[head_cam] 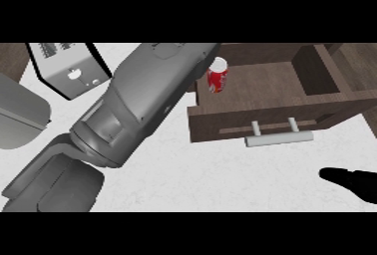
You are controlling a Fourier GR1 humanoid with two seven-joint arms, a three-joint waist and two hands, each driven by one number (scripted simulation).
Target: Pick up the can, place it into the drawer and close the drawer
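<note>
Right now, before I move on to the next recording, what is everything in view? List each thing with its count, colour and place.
can: one, red with a white top, upright inside the open drawer at its left end
drawer: one, dark brown wood, pulled open at upper right
drawer handle: one, pale grey bar, on the drawer's front
counter: one, white speckled top, across the middle
toaster: one, grey with black edges, upper left
grey rounded object: one, left edge, cut off, cannot tell what it is
left forearm: one, grey, from lower left up toward the can; its robot hand is not in view
right robot hand: one, black, lower right edge, partly cut off
</note>
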